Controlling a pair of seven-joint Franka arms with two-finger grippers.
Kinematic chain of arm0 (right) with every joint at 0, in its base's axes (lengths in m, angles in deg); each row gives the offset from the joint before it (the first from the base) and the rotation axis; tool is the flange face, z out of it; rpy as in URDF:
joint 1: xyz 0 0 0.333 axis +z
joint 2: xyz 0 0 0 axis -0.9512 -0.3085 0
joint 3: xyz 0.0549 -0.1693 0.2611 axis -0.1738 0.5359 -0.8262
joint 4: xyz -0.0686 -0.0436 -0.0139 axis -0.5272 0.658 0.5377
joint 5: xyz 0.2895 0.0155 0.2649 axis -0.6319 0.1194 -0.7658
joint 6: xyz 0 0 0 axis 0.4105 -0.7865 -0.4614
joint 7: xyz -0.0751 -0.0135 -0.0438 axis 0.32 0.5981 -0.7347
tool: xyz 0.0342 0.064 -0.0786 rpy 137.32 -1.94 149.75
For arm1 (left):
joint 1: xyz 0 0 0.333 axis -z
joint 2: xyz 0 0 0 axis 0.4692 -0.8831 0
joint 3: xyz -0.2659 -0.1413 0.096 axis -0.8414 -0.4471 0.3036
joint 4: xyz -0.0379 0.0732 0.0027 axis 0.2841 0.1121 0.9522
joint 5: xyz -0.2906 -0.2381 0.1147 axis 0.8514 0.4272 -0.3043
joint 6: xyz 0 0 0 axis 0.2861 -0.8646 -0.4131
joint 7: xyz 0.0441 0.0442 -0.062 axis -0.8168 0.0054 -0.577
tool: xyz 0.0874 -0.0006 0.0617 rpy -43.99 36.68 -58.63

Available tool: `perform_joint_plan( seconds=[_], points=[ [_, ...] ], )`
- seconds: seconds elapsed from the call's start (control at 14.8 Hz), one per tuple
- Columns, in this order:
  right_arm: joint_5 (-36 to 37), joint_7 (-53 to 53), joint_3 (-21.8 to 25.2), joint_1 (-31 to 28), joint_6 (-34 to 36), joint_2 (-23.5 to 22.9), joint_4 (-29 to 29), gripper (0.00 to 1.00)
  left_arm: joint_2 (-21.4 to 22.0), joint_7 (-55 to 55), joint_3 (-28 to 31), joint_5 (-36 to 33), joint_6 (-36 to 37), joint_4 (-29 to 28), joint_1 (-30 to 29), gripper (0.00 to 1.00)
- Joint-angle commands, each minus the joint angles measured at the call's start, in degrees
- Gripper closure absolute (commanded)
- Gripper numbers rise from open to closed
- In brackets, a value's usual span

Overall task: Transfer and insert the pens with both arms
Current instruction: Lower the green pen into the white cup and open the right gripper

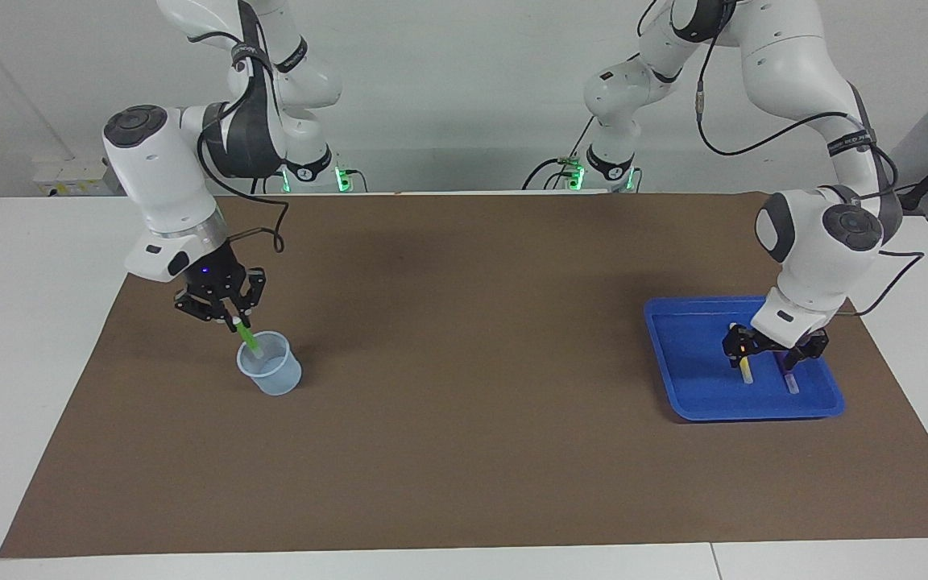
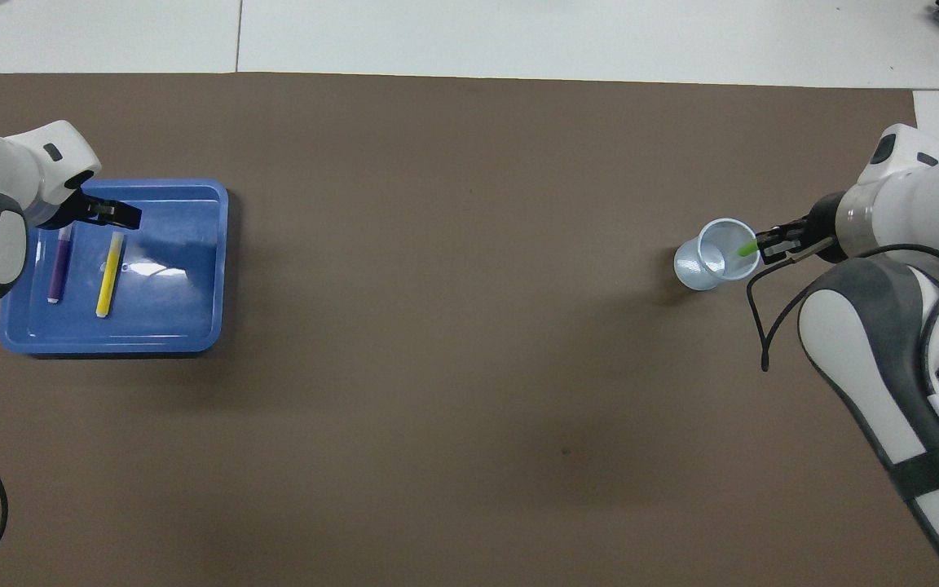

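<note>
1. The right gripper (image 1: 230, 316) pinches the green pen (image 1: 248, 338), its tip slanting into the pale cup (image 1: 271, 374) at the right arm's end.
2. The left gripper (image 1: 772, 348), jaws wide, hangs low over the blue tray (image 1: 677, 370).
3. There the yellow pen (image 2: 109, 273) and purple pen (image 2: 57, 267) lie side by side.

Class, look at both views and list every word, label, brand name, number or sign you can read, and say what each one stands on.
Nothing here can be read for certain.
Strap on the left arm, facing view: white lettering, too small to read.
Strap on the right arm, facing view: white lettering, too small to read.
Band on the right arm's lower link, overhead view: white letters cut off by the picture's edge, unreadable.
Blue tray, pens and cup: no text visible.
</note>
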Motion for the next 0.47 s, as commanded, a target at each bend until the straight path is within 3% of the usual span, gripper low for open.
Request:
perform_joint_plan(
  seconds=[0.0,0.07,0.14,0.27,0.34,0.41],
  points=[
    [0.2,2.5,-0.5,-0.7,-1.4,0.4,-2.1,1.0,-3.3,-0.6,-0.3,-3.5,-1.3,2.9,-0.4,0.03],
    [0.2,2.4,-0.5,-0.7,-1.4,0.4,-2.0,0.82,-4.7,-1.1,-0.3,-5.0,-0.8,3.9,-0.5,0.04],
    [0.2,2.4,-0.5,-0.6,-1.5,0.4,-2.1,0.42,-5.2,-1.4,-0.3,-5.2,-0.7,4.0,-0.9,0.04],
    [0.2,2.3,-0.5,-0.3,-1.4,0.4,-2.0,0.11,-5.5,-1.8,-0.3,-5.0,0.2,4.0,-1.1,0.04],
    [0.3,2.4,-0.6,-0.1,-1.3,0.4,-2.0,0.0,-5.7,-1.8,-0.3,-4.8,0.6,3.9,-1.2,0.04],
    [0.3,2.3,-0.6,-0.1,-1.3,0.4,-2.0,0.0,-5.7,-2.0,-0.3,-4.5,1.0,3.4,-1.7,0.05]
  ],
)
